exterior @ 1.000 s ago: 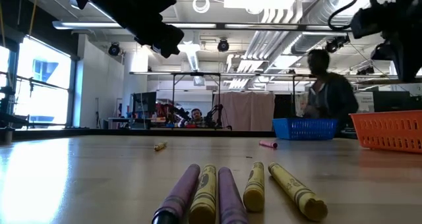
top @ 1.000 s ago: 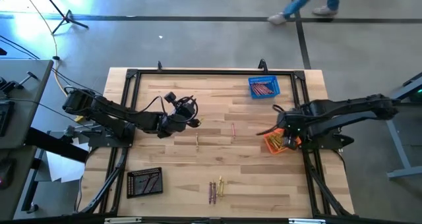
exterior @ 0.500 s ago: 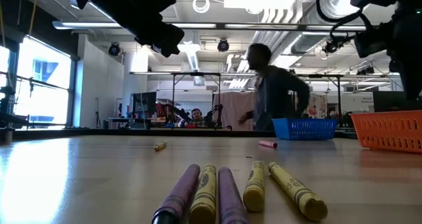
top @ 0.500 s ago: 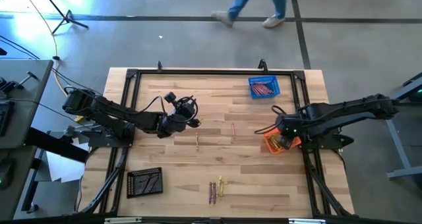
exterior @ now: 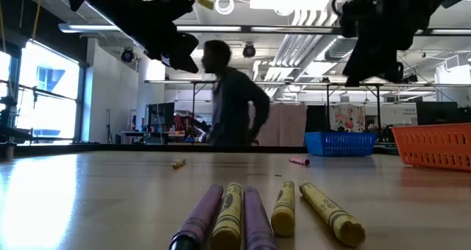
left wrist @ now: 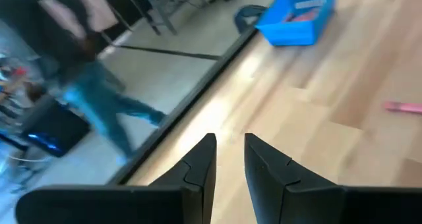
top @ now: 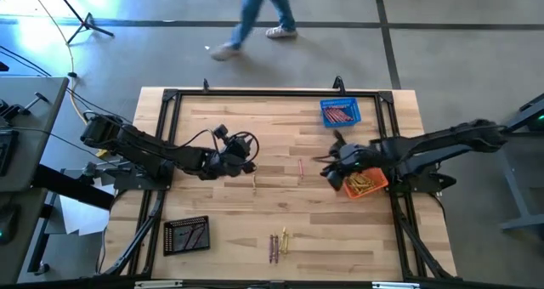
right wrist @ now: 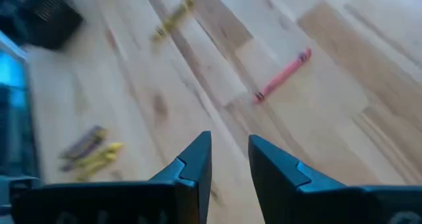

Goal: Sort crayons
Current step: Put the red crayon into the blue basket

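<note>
A yellow crayon (top: pixel 254 180) and a red crayon (top: pixel 300 167) lie flat on the wooden table's middle. Several purple and yellow crayons (top: pixel 278 242) lie side by side near the front edge, closest in the low view (exterior: pixel 250 213). My left gripper (top: pixel 249 160) hovers above the table just left of the yellow crayon, narrowly open and empty (left wrist: pixel 229 141). My right gripper (top: pixel 325 168) hovers right of the red crayon (right wrist: pixel 283 74), narrowly open and empty (right wrist: pixel 229 145).
A blue basket (top: pixel 340 112) with red crayons stands at the far right. An orange basket (top: pixel 367 184) with yellow crayons stands at the right edge, and a black basket (top: pixel 187 235) at the front left. A person walks on the floor beyond the far edge.
My right gripper has gone from above the orange basket toward the table's left, and is now close to the red crayon. My left gripper has sunk a little. The person behind the table has walked toward the left.
</note>
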You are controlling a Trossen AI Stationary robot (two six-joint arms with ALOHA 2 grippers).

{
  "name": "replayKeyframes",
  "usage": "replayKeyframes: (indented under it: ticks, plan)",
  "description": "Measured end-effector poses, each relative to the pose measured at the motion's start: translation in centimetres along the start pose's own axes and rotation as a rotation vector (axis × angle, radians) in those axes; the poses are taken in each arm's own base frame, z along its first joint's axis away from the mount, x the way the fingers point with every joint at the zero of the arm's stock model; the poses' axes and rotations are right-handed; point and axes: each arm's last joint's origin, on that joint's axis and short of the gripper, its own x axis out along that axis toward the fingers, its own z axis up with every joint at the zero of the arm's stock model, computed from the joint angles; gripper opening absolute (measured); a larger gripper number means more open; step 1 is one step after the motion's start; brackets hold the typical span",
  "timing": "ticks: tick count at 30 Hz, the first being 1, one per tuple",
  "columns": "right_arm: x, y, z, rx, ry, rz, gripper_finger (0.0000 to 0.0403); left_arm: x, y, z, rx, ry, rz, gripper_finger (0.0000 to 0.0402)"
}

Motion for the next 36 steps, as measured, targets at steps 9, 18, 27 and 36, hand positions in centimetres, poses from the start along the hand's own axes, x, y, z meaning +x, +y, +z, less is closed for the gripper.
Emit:
replayKeyframes:
  ticks: [9,18,27,36]
  plan:
    - [6.7,-0.9,0.3,0.035,0.113,-0.165,0.0087,-2.2,-1.6,-0.2,0.009,-0.026,-0.125,0.0065]
    - [10.4,0.0,4.0,-0.039,0.204,-0.296,0.0087,-3.8,-2.5,-0.3,0.026,-0.056,-0.176,0.0065]
    - [14.1,0.5,5.9,-0.126,0.346,-0.390,0.0087,-4.2,-2.7,-0.4,0.040,-0.061,-0.185,0.0065]
    - [15.3,-0.8,6.1,-0.134,0.398,-0.433,0.0087,-4.3,-2.7,-0.5,0.047,-0.060,-0.187,0.0065]
